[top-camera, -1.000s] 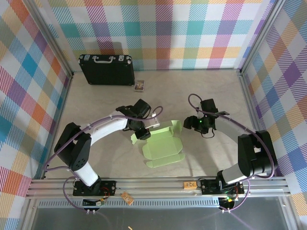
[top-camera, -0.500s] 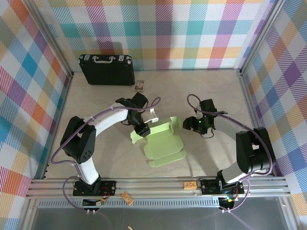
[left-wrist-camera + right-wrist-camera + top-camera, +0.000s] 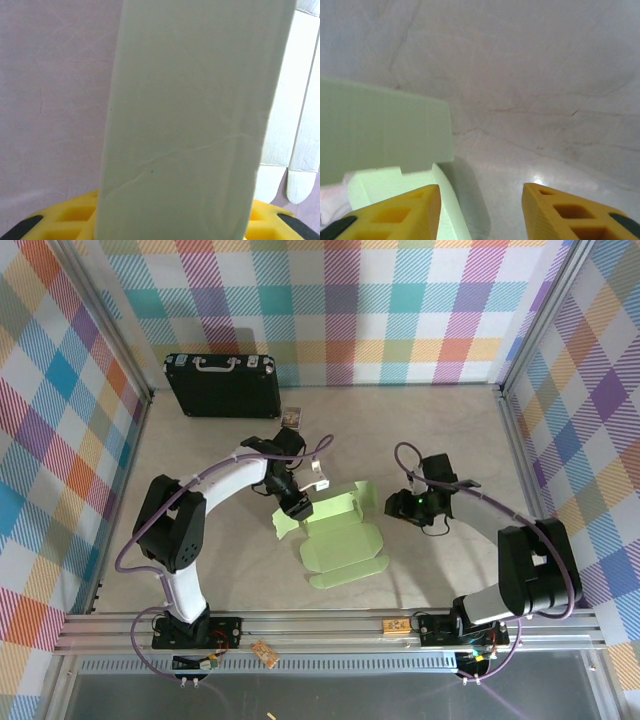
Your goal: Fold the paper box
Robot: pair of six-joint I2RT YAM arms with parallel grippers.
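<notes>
Mid-table, the paper box (image 3: 340, 540) lies partly unfolded between the two hands.

Its pale green panels rest flat on the table (image 3: 200, 470), with the flaps on the far side lifted. The left hand (image 3: 295, 508) sits over the box's left flap. Seen from that wrist, a creased card panel rises between the yellow fingers (image 3: 65, 222) and covers their inner edges, so I cannot tell whether they pinch it. The right hand (image 3: 397, 506) hangs low just beside the box's right flap, jaws apart with bare table between them and one finger close to the card's edge. A black briefcase (image 3: 222, 385) lies by the far wall with a small picture card (image 3: 291, 418) just beside it, both well apart from the box.
</notes>
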